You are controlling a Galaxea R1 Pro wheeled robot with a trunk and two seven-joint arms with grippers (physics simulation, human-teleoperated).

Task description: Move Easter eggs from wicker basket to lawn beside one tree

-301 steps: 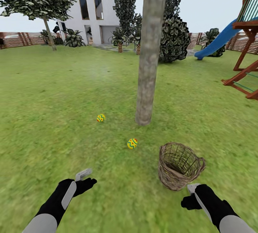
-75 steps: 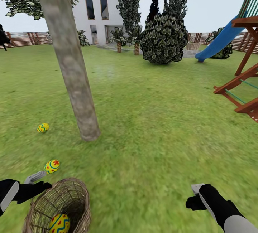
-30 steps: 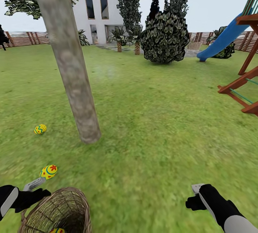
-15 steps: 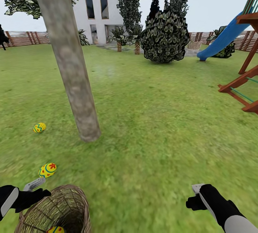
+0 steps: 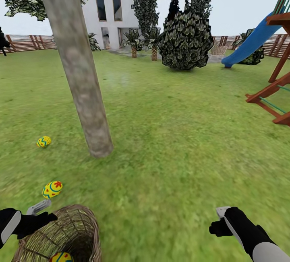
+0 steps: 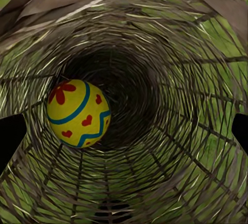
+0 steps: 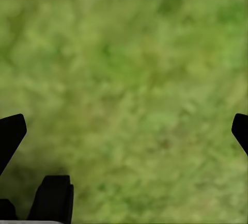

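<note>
Head view: wicker basket (image 5: 64,234) near left, one egg inside (image 5: 61,257); two eggs on lawn (image 5: 181,141) left of tree (image 5: 78,73): near egg (image 5: 52,189), far egg (image 5: 44,141).
Left wrist view: left tool (image 6: 124,131) spread wide at the basket's mouth, gripping nothing.
Right wrist view: right tool (image 7: 124,131) spread wide over grass.

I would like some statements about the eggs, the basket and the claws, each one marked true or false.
1. Two eggs lie on the lawn. True: one farther off, one near the basket.
2. The basket is empty. False: one egg is inside it.
3. The right claw holds an egg. False: it is open over bare grass.
4. The trunk stands right of both lawn eggs in the head view. True.
5. The left claw is shut on the basket egg. False: it is open.
</note>
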